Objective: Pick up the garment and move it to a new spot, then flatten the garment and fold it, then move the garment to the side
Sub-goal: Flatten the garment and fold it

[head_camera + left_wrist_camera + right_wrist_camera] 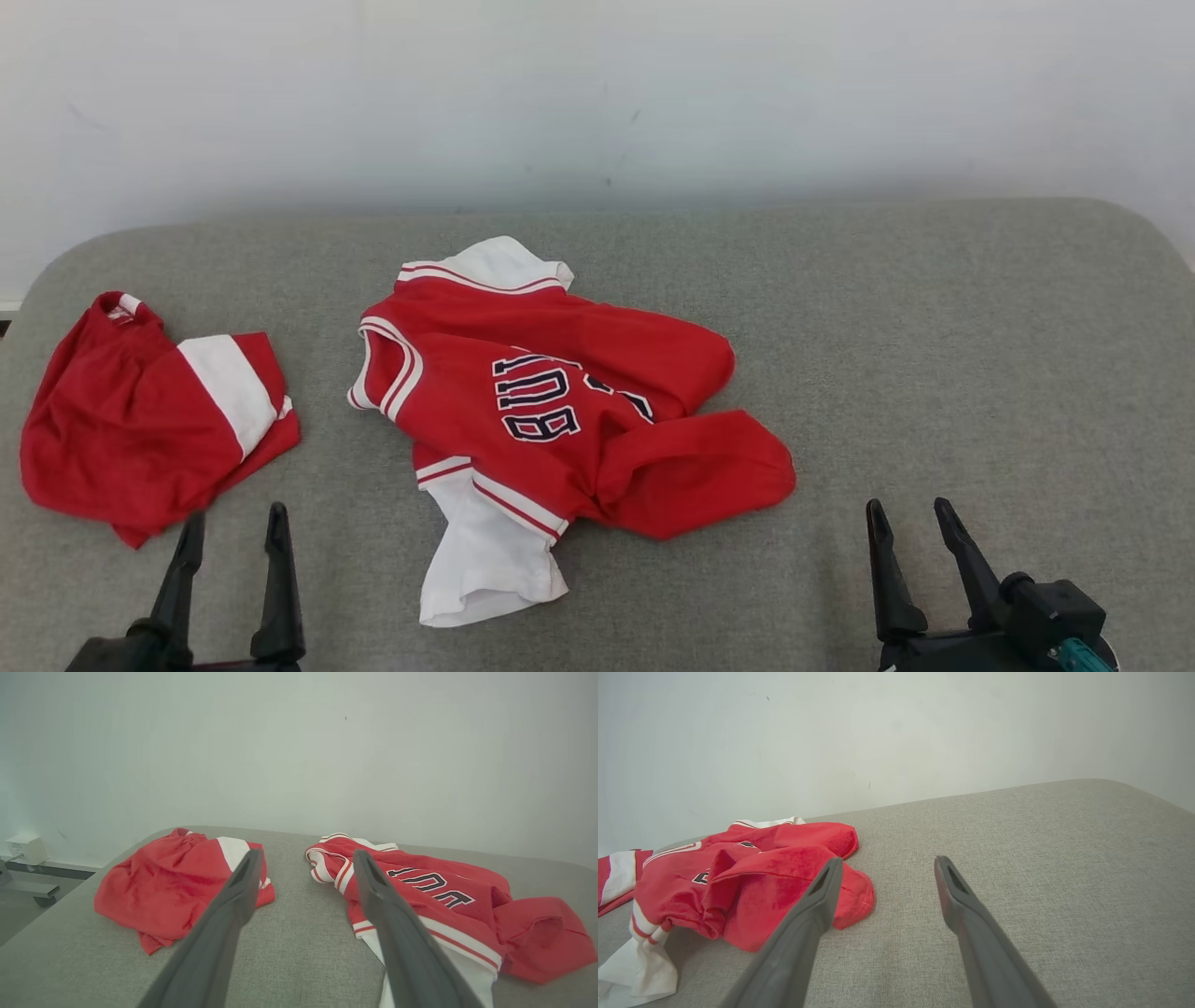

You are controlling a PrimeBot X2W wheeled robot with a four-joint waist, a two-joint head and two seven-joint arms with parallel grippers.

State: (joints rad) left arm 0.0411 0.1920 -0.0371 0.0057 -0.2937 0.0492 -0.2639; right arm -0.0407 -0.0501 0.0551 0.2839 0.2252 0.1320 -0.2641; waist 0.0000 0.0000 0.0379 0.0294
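Red jersey is lying crumpled midway across the worktop, bare grey fabric stretching to its right edge. Left claw and right claw are hovering spread apart, empty, near the front edge.

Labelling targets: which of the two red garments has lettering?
The middle jersey: dark letters across its front. The garment at left is red with a plain white band and no letters.

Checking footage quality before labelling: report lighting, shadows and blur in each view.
Head view: soft even light, no glare; crumpled red-and-white lettered jersey sharp, faint shadow on grey fabric surface. Left wrist view: left gripper looms soft-edged. Right wrist view: right gripper likewise; jersey slightly soft.
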